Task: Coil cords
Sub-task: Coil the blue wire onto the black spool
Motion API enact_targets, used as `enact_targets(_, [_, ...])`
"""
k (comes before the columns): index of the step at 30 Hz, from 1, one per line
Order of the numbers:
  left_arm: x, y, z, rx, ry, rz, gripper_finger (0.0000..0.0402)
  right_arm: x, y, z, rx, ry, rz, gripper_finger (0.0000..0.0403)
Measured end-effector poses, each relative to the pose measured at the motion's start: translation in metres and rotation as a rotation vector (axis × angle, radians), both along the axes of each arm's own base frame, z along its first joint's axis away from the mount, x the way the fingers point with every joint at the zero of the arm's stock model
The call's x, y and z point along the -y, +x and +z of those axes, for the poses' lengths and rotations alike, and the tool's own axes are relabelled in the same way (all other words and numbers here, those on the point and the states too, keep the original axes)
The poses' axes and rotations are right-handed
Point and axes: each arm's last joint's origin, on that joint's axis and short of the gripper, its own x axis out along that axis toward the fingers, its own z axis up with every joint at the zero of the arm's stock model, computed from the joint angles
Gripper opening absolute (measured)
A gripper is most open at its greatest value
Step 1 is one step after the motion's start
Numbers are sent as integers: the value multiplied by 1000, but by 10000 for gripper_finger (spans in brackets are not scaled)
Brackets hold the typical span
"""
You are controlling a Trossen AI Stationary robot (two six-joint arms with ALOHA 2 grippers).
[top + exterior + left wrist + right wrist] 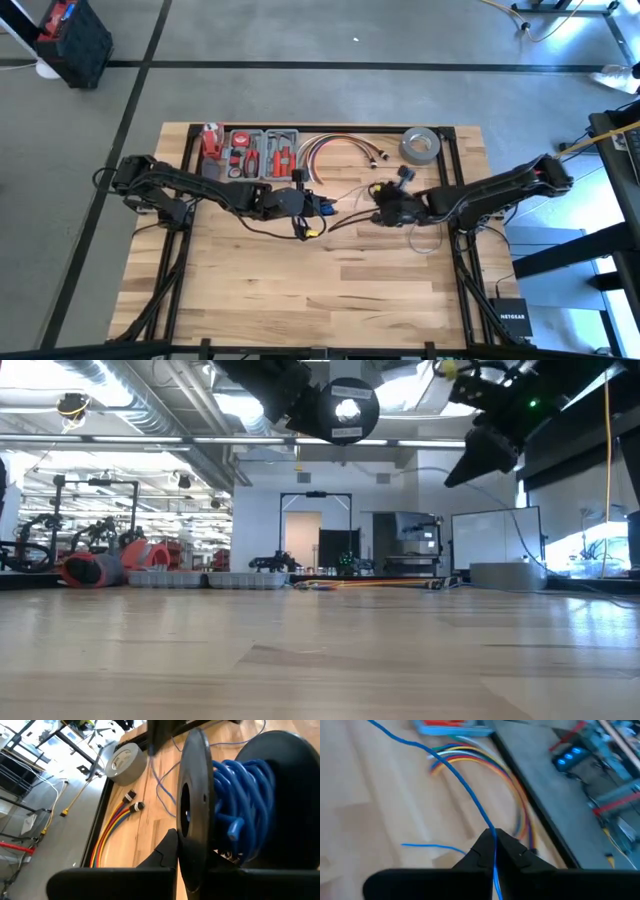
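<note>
A red-and-grey tool tray [252, 152] is being seen at the table's [300, 290] far left edge area, tools lying in it. Just beside it, a bundle of red, yellow and white cables [335, 150] is lying curved, plug ends toward the grey tape roll [421, 145] at the far right.

The left gripper [300, 200] is being held over the table's middle, left of centre. In the left wrist view its fingers [167, 852] are clamped together on a black spool [195, 805], gripped at the flange rim; blue wire [240, 790] is being carried wound on the spool's core. From the spool, a loose run of that wire is being trailed across the wood toward the tape roll [122, 762], past the cable plugs [132, 802]. In the low view the spool's round face [345, 410] is being held up well above the table.

The right gripper [385, 207] is being held just right of centre, near the left one but apart from it. In the right wrist view its fingers [512, 847] are pressed together on the thin blue wire [465, 785], which is being stretched away from the tips over the wood; another loose bit of wire [432, 847] is lying on the table nearby. The coloured cables [485, 762] are being seen beyond. A faint loop of thin wire [420, 240] is lying on the table under the right arm.
</note>
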Motion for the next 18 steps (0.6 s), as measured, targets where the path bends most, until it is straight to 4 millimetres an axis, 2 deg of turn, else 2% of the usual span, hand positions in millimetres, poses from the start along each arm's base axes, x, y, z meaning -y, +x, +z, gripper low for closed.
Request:
enact_targets(5, [-3, 0, -1, -3, -10, 14, 0, 4, -16, 11, 59, 5, -84, 4])
enact_targets(10, [-18, -2, -5, -30, -56, 91, 0, -4, -22, 26, 209, 61, -65, 7])
enact_targets(18, [-46, 3, -15, 11, -159, 243, 0, -24, -11, 48, 451, 108, 47, 5])
